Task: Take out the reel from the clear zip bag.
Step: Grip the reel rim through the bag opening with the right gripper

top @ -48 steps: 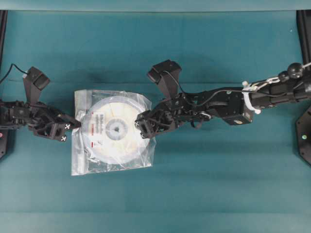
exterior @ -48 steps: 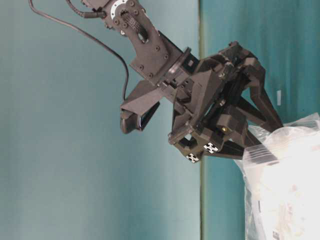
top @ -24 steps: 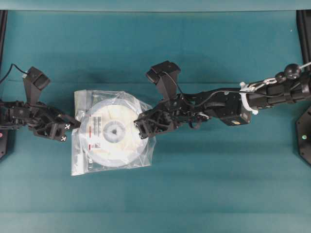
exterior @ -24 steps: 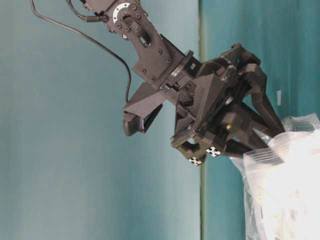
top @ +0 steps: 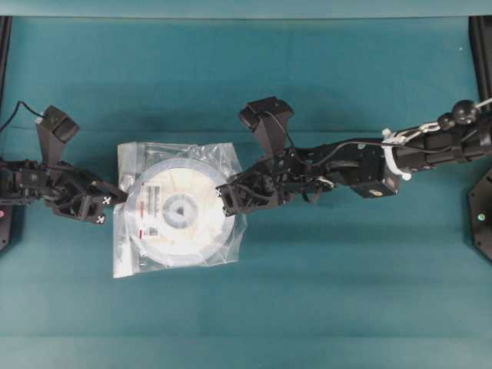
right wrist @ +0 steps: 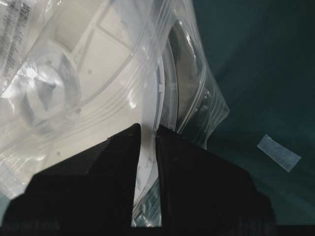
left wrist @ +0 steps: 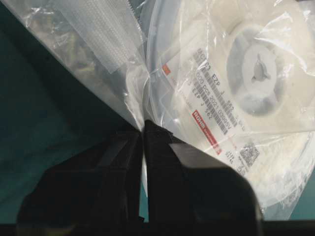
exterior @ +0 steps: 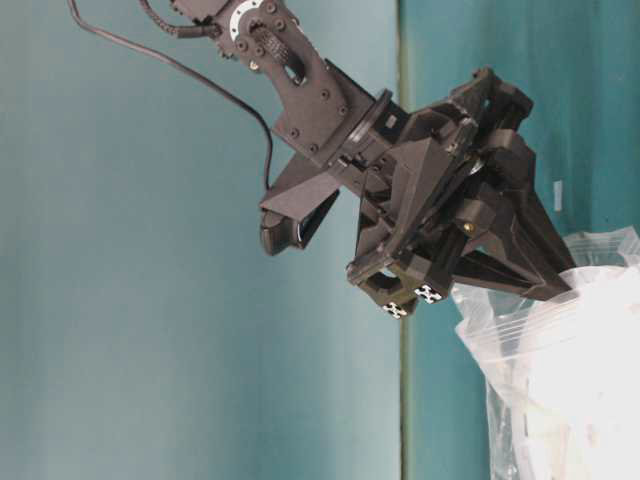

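Both arms are matte black with exposed screws, thin black cables, white checker markers, white cable tie (top: 393,157).

Crinkly glossy clear zip bag (top: 178,207), seemingly plastic reel (top: 181,211)

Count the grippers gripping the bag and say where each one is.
1. The left gripper pinches the clear zip bag at its left edge; the right gripper clamps the rim of the reel inside.

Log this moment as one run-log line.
left gripper: shut on clear zip bag edge | right gripper: pinching reel's rim | reel: inside bag | bag on table
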### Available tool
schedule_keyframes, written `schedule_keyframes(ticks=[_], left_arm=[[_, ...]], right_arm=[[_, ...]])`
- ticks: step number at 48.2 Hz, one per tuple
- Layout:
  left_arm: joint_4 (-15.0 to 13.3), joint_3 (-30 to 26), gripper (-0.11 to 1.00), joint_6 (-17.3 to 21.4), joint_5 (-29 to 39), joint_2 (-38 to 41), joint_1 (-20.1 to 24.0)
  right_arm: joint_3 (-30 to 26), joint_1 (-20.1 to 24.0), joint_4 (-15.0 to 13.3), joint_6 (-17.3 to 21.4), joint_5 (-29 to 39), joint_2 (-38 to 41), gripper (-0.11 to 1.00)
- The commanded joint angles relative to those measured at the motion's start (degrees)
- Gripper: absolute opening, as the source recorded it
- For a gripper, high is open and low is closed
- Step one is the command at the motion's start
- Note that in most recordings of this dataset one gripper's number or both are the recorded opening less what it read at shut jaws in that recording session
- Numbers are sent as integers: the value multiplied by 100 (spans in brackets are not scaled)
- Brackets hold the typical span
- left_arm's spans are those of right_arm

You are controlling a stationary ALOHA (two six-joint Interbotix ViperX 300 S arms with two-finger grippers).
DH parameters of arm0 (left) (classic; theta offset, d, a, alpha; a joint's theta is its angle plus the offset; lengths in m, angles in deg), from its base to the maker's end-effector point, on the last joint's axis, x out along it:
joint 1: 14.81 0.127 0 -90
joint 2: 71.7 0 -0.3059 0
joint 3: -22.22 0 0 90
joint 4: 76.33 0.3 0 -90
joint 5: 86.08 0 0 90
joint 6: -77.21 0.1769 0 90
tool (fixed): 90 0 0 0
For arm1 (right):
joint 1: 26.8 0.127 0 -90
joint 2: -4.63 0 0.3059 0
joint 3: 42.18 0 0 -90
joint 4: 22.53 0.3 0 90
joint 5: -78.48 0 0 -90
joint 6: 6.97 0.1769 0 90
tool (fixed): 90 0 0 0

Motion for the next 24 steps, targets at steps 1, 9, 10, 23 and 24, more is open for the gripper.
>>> schedule_keyframes(ticks=[1,9,10,23,24], left_arm=[[9,0,3,18,18,44,-9],[18,0,3,18,26,44,-18],[18,0,3,18,26,44,-18],[9,0,3,18,26,44,-18],[18,0,3,18,26,44,-18]], right_arm=[[26,18,9,35,9,-62,14],[123,18,9,26,9,-114,14],[149,18,0,26,9,-132,14],[642,-105,0,35,-70,-492,9],[677,-114,0,35,-79,-519,9]])
